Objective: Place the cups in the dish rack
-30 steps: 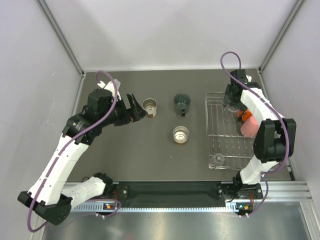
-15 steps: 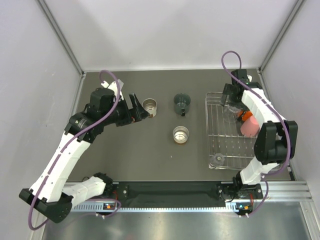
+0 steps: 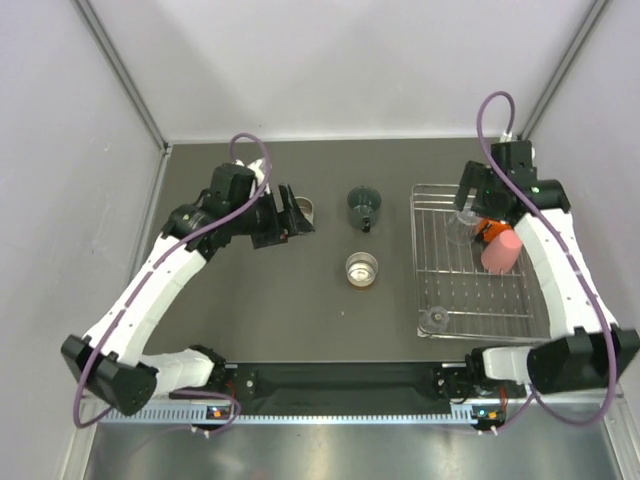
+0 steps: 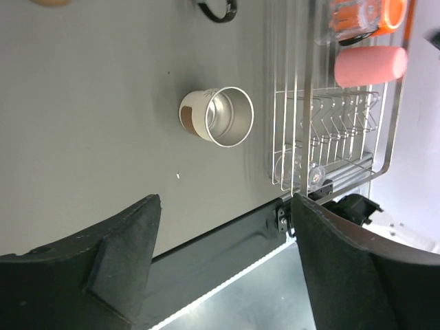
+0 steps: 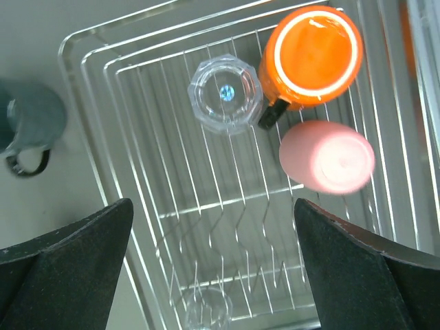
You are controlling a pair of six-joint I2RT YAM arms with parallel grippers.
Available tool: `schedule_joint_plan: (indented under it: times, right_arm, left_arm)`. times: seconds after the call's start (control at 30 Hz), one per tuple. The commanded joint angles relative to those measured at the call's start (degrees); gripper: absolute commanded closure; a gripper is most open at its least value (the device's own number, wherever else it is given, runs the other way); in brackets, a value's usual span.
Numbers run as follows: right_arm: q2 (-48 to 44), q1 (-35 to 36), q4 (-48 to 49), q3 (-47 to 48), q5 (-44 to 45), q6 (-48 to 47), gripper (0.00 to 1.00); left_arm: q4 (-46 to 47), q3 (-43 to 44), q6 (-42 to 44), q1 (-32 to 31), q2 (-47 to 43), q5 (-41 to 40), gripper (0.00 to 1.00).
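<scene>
By my count the job is a little over half done. Reading the top view from the left, three cups are out on the table: a steel cup (image 3: 304, 207) at about ten o'clock from the table's middle, a dark green cup (image 3: 365, 205) near twelve o'clock, and a second steel cup (image 3: 362, 268) close to the centre. The dish rack (image 3: 470, 290) sits at three o'clock and holds four. A clear cup (image 5: 225, 93), an orange cup (image 5: 313, 55) and a pink cup (image 5: 328, 157) cluster at its far end, and another clear cup (image 3: 434, 319) stands alone in the near-left corner. My left arm reaches in from seven o'clock, elbow raised, wrist turned toward three o'clock. The left gripper (image 3: 293, 212) is spread wide and empty, its tips well above the table, not touching the first steel cup. My right arm rises along the rack's three o'clock side and bends back over the far end, where the right gripper (image 3: 477, 197) hangs released, carrying nothing, looking down on the clustered cups.
</scene>
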Motion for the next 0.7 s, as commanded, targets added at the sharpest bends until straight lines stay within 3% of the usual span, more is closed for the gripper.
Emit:
schedule_joint_plan:
  times: [0.0, 0.17, 0.33, 0.5, 0.67]
  right_arm:
    - [-6.78, 0.48, -4.91, -0.36, -0.8, 0.4, 0.0]
    - [-8.64, 0.48, -12.81, -2.46, 1.13, 0.84, 0.0]
    - [-13.64, 0.39, -16.42, -3.61, 1.05, 2.86, 0.0]
    - [-20.22, 0.48, -15.9, -5.37, -1.94, 5.14, 0.0]
    - [-24.64, 0.48, -16.6, -5.11, -7.98, 1.64, 0.0]
  left_arm:
    - [3.48, 3.52, -2.83, 0.17, 5.57, 1.98, 0.2]
    - [1.45, 9.31, -3.8, -0.53, 13.5, -0.47, 0.23]
    - [-1.26, 15.64, -7.76, -3.25, 22.2, -12.42, 0.2]
    - [-5.23, 25.67, -10.13, -6.85, 32.66, -20.6, 0.17]
    - [-6.19, 32.52, -13.37, -8.7, 40.47, -25.43, 0.16]
